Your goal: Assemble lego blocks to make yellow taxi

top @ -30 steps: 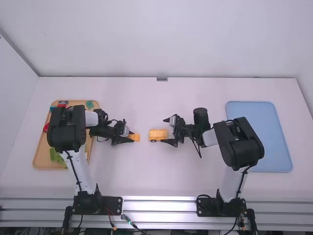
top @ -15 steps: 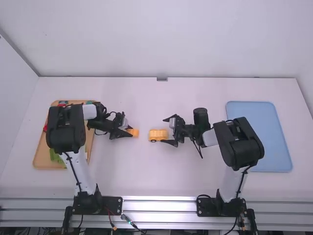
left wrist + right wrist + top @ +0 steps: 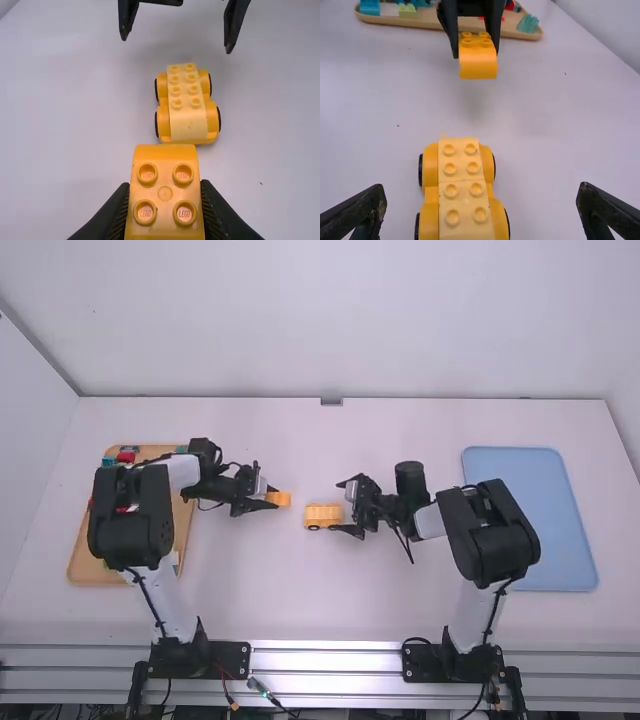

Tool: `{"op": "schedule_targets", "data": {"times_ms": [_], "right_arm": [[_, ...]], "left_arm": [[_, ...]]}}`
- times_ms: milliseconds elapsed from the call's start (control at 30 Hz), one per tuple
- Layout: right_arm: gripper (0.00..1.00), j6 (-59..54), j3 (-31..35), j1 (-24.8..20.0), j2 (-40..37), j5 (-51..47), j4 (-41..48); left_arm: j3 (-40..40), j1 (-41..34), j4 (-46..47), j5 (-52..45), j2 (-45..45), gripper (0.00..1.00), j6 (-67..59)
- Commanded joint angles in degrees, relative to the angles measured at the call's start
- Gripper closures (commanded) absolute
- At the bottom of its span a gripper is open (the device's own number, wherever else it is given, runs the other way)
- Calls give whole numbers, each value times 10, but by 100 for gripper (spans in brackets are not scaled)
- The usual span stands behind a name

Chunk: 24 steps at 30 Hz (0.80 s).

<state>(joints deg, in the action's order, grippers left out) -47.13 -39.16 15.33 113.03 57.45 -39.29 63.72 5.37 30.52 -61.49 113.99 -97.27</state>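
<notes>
Car midway across the table, yellow block held beside it
The yellow car (image 3: 323, 511) stands on its wheels about midway between the table's (image 3: 300, 590) left and right edges, lengthwise along the near edge, a paler studded strip on top. Just left of it, apart from it and above the table, hangs the yellow block (image 3: 165, 192), studs up, pinched between the fingers of the left gripper (image 3: 273, 498). The right gripper (image 3: 337, 507) is spread wide at the car's right end, its fingers empty and clear of the sides. Farther out, a wooden tray (image 3: 87, 565) of coloured blocks lies toward the table's left edge, a blue tray (image 3: 560, 530) toward the right.
</notes>
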Motion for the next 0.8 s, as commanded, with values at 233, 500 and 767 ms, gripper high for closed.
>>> {"op": "schedule_targets", "data": {"times_ms": [233, 500, 767], "right_arm": [[1, -45, -10, 0, 33, 0, 4], [1, -42, -51, -25, 122, 143, -52], [1, -34, -86, -5, 165, 130, -52]], "left_arm": [[-13, -84, -90, 14, -33, 98, 155], [-13, -117, -91, -3, -41, 98, 175], [-18, -153, -137, 56, -41, 99, 272]]}}
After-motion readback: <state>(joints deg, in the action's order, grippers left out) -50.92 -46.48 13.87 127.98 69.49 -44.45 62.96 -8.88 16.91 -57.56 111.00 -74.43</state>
